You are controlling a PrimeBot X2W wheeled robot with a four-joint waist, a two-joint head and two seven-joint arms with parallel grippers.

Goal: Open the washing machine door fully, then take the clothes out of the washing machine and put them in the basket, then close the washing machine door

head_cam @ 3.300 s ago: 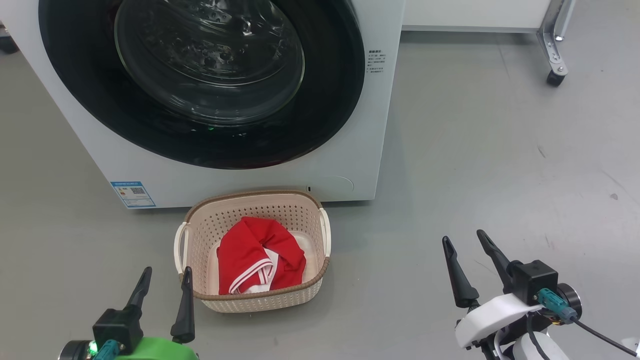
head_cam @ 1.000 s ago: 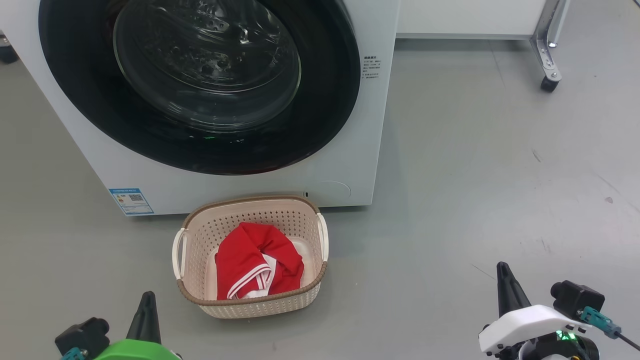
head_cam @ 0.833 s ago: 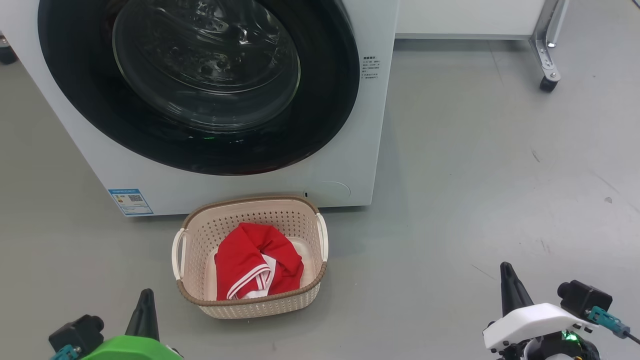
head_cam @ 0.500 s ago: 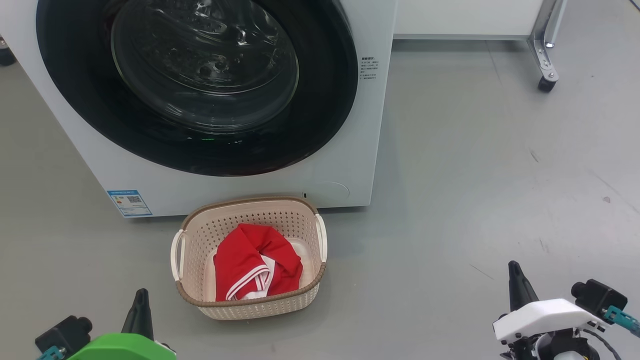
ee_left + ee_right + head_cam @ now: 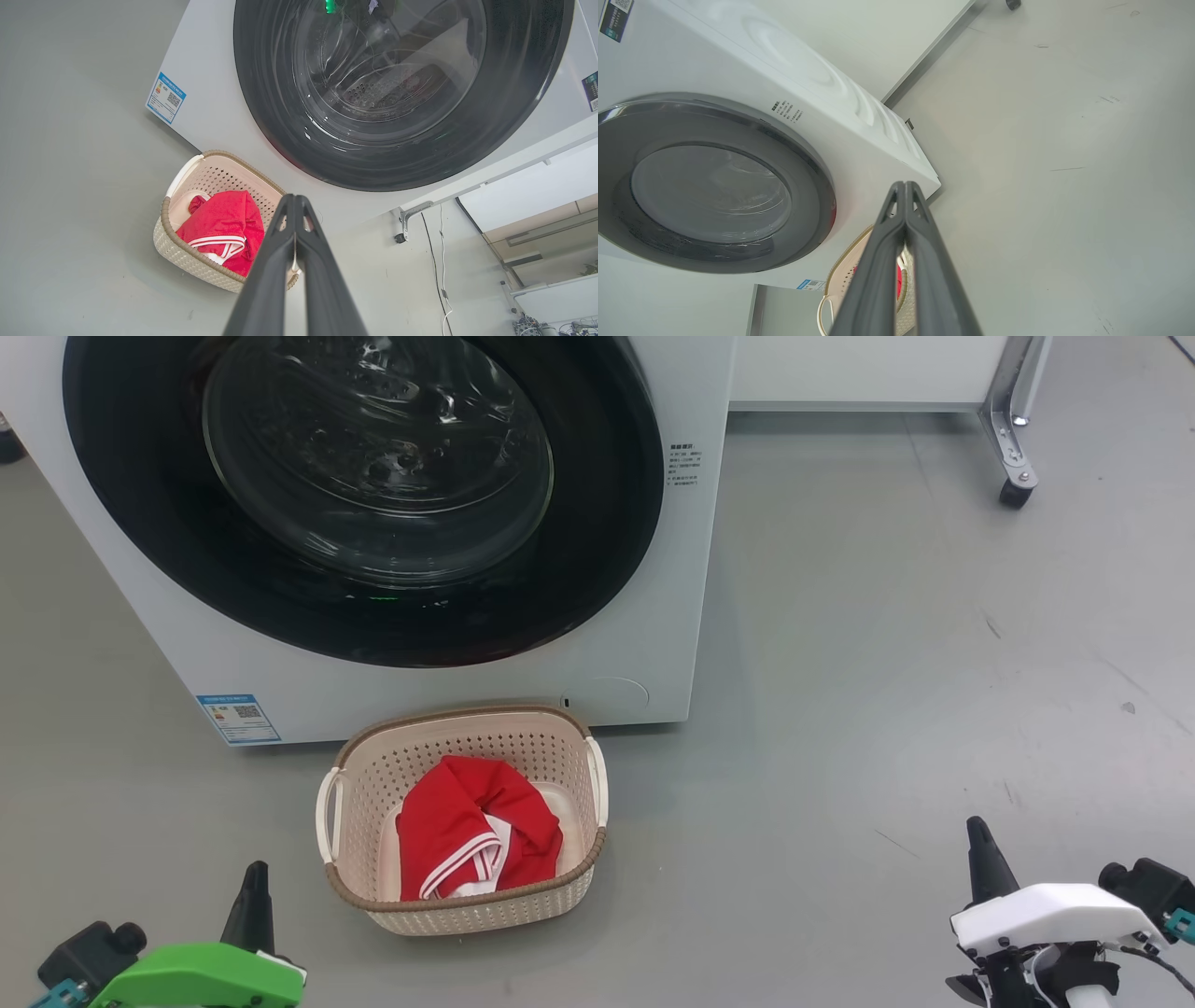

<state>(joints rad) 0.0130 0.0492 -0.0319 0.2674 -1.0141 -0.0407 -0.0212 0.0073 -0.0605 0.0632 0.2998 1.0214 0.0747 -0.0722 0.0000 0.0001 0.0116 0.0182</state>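
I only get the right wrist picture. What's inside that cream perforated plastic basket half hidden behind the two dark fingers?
Observer: From the head camera, a crumpled red garment with white-striped trim lies inside the cream perforated plastic basket.
Operator: And where's the robot's other hand?
Observer: The left hand, on a green-shelled wrist, hangs low to the left of the basket, touching nothing; its fingers are pressed together.

Washing machine point(image 5: 674, 607) label point(image 5: 238, 719) and print point(image 5: 682, 464) are unreadable.
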